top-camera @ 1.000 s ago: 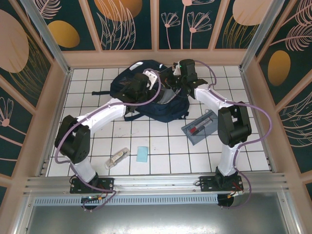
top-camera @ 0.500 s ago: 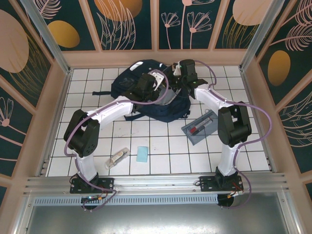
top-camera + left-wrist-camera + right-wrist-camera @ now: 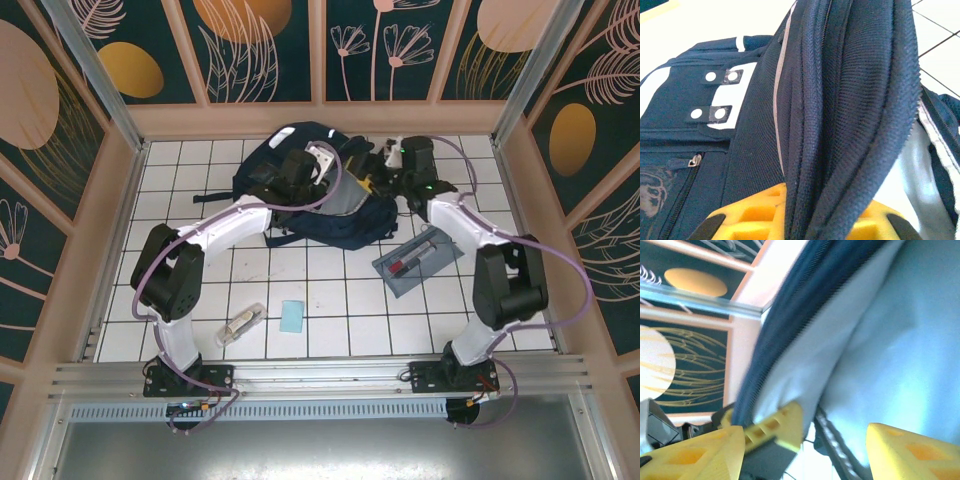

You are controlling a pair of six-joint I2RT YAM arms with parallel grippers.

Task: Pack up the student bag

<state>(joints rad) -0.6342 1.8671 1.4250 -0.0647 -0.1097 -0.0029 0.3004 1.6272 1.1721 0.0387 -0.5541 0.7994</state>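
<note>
Navy fabric fills most of the left wrist view: the bag (image 3: 850,100) stands bunched into a thick fold of zipper edges running up from the bottom of the frame. The left hand (image 3: 810,220) is pressed together on that fold, its yellow fingers (image 3: 747,217) on either side of it with the cloth pinched between them. To the left of the fold lies the bag's front, with white stripes, small snap tabs and a zip pocket.

From above, the bag (image 3: 330,228) lies at the far middle of the white tiled counter (image 3: 330,330), its mouth turned up and its pale lining showing. The left hand (image 3: 333,172) sits on the upper rim of the opening, near the bag's middle. The right hand (image 3: 378,183) is at the bag's right edge, just beside the open mouth.

In the right wrist view the right hand (image 3: 805,450) is spread, its yellow fingers (image 3: 912,450) wide apart at the bottom corners. The bag's pale lining (image 3: 880,340) hangs just beyond them, bordered by a dark zipper edge; nothing is pinched between them. A further yellow piece sits low between the two fingers, against the lining; what it belongs to I cannot tell.

Nearer the arm bases lie a grey tray (image 3: 415,262) with pens to the right, a blue pad (image 3: 291,316) in the middle and a small pale object (image 3: 241,323) to its left.
</note>
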